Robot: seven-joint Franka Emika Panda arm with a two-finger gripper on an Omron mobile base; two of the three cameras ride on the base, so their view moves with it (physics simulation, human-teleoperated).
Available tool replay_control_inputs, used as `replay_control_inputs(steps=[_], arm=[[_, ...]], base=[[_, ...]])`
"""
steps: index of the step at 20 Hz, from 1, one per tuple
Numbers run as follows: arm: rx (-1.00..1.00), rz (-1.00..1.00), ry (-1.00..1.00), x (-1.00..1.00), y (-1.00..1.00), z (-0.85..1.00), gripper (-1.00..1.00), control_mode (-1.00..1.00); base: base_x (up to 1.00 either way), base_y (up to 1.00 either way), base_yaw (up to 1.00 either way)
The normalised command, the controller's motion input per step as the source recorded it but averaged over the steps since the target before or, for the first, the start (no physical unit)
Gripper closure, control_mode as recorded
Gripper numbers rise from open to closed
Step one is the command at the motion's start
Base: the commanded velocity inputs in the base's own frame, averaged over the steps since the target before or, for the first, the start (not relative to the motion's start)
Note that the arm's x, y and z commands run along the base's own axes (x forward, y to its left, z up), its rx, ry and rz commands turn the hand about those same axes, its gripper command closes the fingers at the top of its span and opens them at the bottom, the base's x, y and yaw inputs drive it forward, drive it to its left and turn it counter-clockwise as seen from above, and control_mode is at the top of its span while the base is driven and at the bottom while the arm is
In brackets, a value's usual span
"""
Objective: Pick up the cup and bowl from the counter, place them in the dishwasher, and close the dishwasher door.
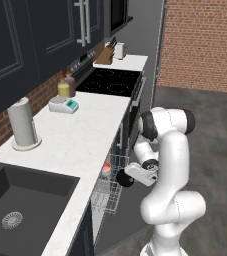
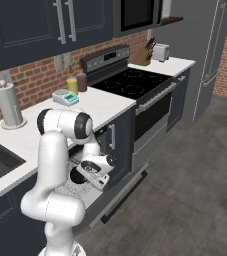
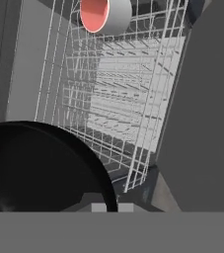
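Gripper [image 2: 85, 175] clamped shut on bowl [image 3: 39, 168] rim, bowl hanging directly against the fingers over the pulled-out rack [image 3: 118, 99]. Cup [image 3: 105, 15] lay on its side in rack, well apart from hand.

The white counter [image 1: 85, 135] carries a paper-towel roll [image 1: 22, 122] near the sink [image 1: 25, 192], a small scale [image 1: 63, 105] and 2 bottles [image 1: 66, 85] beside the stove. Below, the dishwasher's wire rack [image 3: 118, 99] holds the cup [image 3: 103, 15].

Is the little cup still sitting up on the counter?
No, the cup lies on its side in the dishwasher's wire rack, red inside showing.
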Motion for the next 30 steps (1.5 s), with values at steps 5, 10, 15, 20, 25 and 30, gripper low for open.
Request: replay_control_inputs(steps=[5,10,15,20,25,30], arm=[[0.0,0.0,0.0,0.42,0.47,-0.46,1.0,-1.0],[0.0,0.0,0.0,0.49,0.27,-0.45,1.0,-1.0],[0.0,0.0,0.0,0.49,0.09,-0.5,1.0,-1.0],[0.0,0.0,0.0,0.53,0.02,-0.53,1.0,-1.0],[0.0,0.0,0.0,0.51,0.09,-0.46,1.0,-1.0],[0.0,0.0,0.0,0.42,0.1,-0.41,1.0,-1.0]], base=[[0.0,0.0,0.0],[0.0,0.0,0.0],[0.0,0.0,0.0],[0.0,0.0,0.0],[0.0,0.0,0.0],[0.0,0.0,0.0]])
